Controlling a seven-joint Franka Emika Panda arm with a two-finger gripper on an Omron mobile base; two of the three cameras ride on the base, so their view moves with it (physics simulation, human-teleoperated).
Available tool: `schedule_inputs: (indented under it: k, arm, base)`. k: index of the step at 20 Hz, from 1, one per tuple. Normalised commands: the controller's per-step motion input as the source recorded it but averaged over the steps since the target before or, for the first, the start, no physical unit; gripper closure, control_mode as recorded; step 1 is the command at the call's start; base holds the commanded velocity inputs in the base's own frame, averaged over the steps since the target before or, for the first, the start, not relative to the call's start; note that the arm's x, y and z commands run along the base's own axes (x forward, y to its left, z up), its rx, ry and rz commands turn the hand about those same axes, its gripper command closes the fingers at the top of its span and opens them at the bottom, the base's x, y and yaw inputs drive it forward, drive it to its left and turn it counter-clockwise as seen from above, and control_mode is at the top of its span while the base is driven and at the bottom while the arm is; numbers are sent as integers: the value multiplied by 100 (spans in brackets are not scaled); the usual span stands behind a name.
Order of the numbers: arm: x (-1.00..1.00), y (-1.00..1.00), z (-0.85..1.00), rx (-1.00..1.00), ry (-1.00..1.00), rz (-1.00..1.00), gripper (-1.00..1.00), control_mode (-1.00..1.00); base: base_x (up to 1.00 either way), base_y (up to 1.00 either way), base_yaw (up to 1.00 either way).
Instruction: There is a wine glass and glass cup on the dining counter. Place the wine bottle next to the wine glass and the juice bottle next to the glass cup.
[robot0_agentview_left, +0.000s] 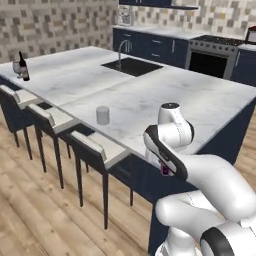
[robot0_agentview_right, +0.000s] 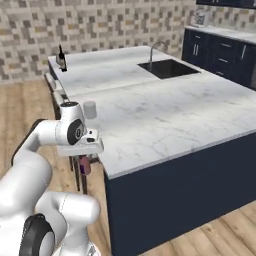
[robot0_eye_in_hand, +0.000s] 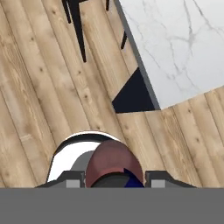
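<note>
My gripper (robot0_agentview_right: 85, 161) is shut on the juice bottle (robot0_eye_in_hand: 114, 162), a small pinkish-red bottle with a dark purple neck (robot0_agentview_left: 165, 170). It hangs pointing down just off the near corner of the dining counter (robot0_agentview_left: 150, 100), over the wooden floor. The glass cup (robot0_agentview_left: 102, 115), a pale tumbler (robot0_agentview_right: 90, 109), stands near the counter's front edge, apart from my hand. At the far end, the dark wine bottle (robot0_agentview_left: 23, 66) stands right beside the grey wine glass (robot0_agentview_left: 16, 67); the right base view shows the bottle (robot0_agentview_right: 61, 58) there too.
A black sink (robot0_agentview_left: 131, 66) with a curved tap (robot0_agentview_left: 121, 50) lies in the counter's far side. Several white-seated stools (robot0_agentview_left: 97, 150) line the front edge. A stove (robot0_agentview_left: 212, 55) and navy cabinets stand behind. The counter corner (robot0_eye_in_hand: 151, 100) lies close ahead of my hand.
</note>
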Motion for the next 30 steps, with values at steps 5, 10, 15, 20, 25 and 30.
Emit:
schedule_inputs:
  k: [5, 10, 15, 20, 25, 30]
  arm:
    - [0, 0, 0, 0, 0, 0, 100, 100]
    - [0, 0, 0, 0, 0, 0, 100, 100]
    - [0, 0, 0, 0, 0, 0, 100, 100]
    - [0, 0, 0, 0, 0, 0, 100, 100]
    - [0, 0, 0, 0, 0, 0, 100, 100]
    - [0, 0, 0, 0, 0, 0, 100, 100]
  base:
    - [2, 62, -40]
    - [14, 57, -42]
    - [22, 61, -35]
    - [12, 63, -37]
    - [2, 64, -38]
    - [-1, 72, -30]
